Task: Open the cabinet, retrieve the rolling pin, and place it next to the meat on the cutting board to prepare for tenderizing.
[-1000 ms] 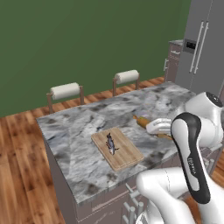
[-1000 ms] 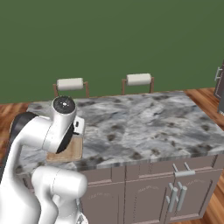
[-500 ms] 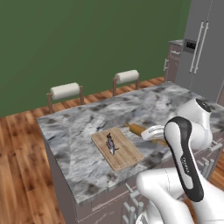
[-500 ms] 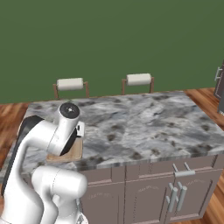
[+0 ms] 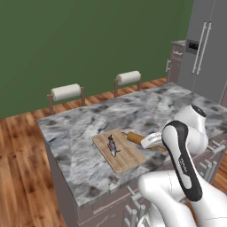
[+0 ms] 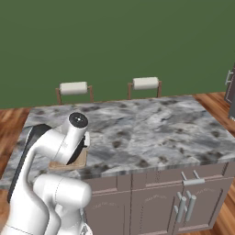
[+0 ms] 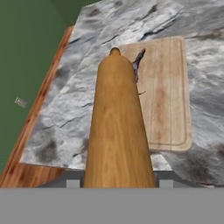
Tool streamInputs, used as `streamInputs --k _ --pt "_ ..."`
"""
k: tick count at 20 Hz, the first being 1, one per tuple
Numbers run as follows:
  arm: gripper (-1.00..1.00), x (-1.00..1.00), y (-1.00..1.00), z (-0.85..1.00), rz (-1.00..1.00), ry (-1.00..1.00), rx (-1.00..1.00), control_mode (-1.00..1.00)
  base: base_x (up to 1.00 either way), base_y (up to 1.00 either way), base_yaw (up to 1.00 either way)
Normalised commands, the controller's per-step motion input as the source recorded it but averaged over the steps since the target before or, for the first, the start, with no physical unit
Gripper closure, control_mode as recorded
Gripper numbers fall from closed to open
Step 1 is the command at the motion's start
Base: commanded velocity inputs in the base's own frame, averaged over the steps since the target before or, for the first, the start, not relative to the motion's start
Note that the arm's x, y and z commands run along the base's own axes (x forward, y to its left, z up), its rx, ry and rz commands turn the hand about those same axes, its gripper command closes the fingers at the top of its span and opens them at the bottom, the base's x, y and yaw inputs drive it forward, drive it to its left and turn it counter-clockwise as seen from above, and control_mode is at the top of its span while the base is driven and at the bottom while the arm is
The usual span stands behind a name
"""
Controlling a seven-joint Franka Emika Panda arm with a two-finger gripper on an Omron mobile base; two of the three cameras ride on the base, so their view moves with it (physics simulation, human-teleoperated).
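Closer to the cutting board (image 5: 119, 151) now, rolling pin (image 7: 117, 131) held by pincer (image 7: 118, 183).

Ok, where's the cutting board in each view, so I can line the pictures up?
Left base view: cutting board lies centre, on the grey counter, left of the arm.
Right base view: one corner shows lower left, behind the arm.
Hand view: upper right, beyond the rolling pin.
Shared landmark: the meat on the board.
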Motion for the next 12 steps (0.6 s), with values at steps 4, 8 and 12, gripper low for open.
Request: streamInputs --k 4,8,12 --pt "1.0 0.25 0.01 -0.31 0.01 0.0 0.0 -1.0 0.0 0.0 0.0" --pt "1.0 0.28 0.05 -0.31 0.0 0.0 0.0 -1.0 0.0 0.0 0.0" --pt "1.0 0.21 0.0 -0.24 0.0 0.0 0.0 -1.0 0.0 0.0 0.0"
